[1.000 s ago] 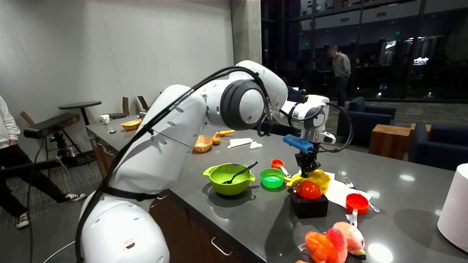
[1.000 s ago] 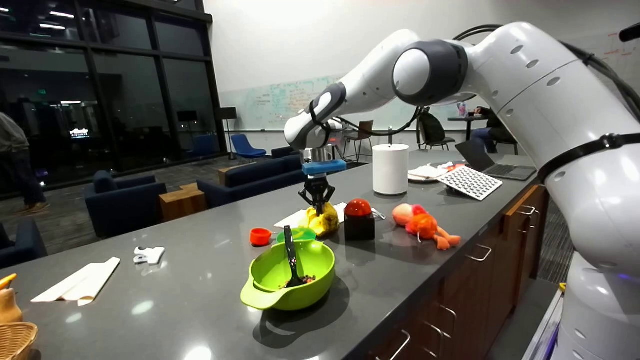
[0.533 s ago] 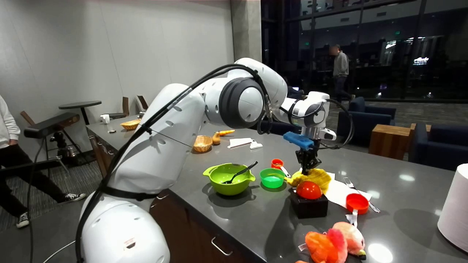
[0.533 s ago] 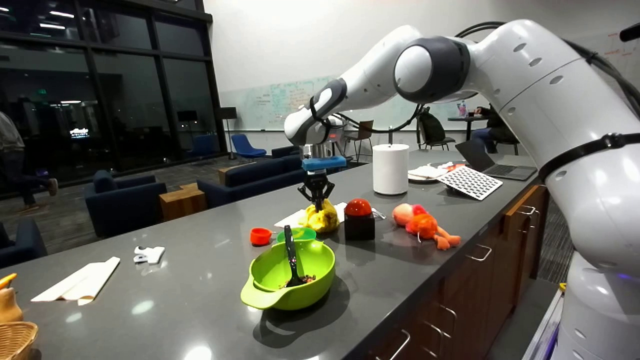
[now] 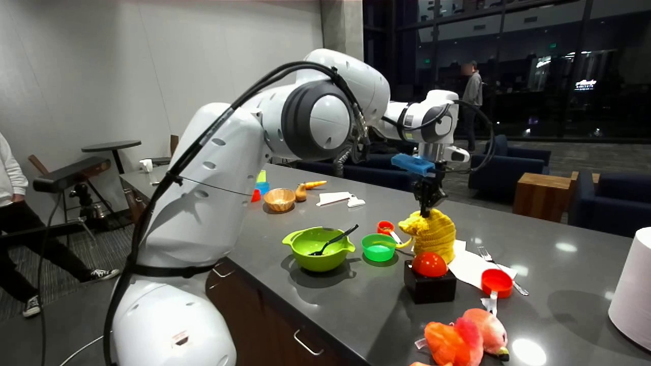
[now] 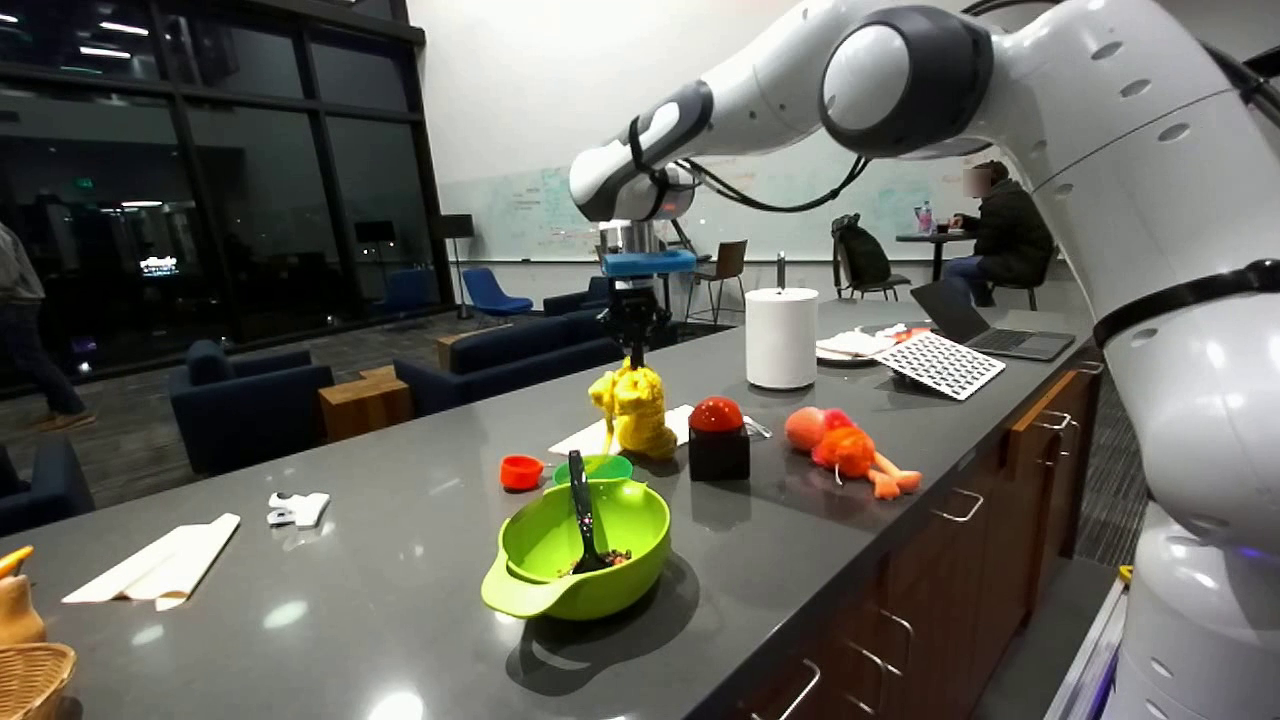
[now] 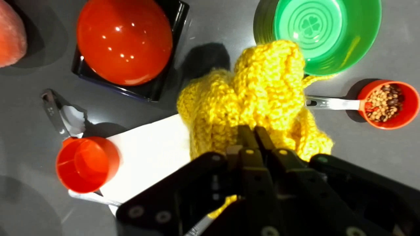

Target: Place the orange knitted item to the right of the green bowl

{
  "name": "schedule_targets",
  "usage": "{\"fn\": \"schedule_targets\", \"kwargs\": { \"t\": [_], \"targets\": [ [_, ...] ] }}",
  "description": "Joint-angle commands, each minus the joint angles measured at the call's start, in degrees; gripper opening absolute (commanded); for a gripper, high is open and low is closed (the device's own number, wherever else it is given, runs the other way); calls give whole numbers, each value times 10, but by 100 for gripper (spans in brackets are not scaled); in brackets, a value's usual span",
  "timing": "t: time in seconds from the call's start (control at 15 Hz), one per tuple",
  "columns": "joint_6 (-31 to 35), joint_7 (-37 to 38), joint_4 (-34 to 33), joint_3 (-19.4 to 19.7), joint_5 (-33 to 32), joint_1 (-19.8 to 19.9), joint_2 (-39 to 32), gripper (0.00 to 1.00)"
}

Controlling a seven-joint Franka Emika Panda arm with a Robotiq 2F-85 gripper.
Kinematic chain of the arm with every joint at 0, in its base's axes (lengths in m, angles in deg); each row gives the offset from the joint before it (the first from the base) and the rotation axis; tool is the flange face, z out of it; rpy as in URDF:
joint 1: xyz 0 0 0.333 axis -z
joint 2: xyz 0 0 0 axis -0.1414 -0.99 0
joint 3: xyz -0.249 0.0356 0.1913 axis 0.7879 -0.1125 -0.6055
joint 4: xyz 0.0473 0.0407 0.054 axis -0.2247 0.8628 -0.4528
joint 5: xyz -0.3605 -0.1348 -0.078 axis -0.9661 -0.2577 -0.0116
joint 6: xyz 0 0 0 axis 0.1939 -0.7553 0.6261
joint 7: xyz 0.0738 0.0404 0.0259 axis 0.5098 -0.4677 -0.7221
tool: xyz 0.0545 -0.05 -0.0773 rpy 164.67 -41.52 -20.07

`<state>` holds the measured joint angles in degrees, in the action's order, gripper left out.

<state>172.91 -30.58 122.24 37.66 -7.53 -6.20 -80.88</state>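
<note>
Evidently clamping the yellow knitted piece (image 5: 440, 237) in the gripper (image 7: 253, 131), right of the lime-green mixing bowl (image 5: 319, 263) in an exterior view. Should handle soft and light; best pinched by thick folds. Unclear whether hanging free.

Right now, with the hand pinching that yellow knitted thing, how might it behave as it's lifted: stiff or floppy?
Probably floppy: the knitted thing droops and bunches below the hand. Likely light and squashable, as its surface shows chunky, soft-looking stitches. Its yellow strand hangs close to the smaller green bowl, so it might trail or catch there.
</note>
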Motion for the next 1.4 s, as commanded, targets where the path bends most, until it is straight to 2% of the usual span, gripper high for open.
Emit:
{"fn": "schedule_targets", "kwargs": {
  "t": [0.0, 0.33, 0.73, 1.0, 1.33],
  "targets": [
    [-43, 28, 4, 8, -10, -12, 48, 1],
    [-94, 61, 7, 5, -18, -23, 105, 1],
    [-172, 145, 36, 8, -56, -36, 191, 1],
    [-221, 209, 109, 4, -66, -30, 257, 1],
    [-222, 244, 253, 1, -46, -13, 341, 1]
  ]
}}
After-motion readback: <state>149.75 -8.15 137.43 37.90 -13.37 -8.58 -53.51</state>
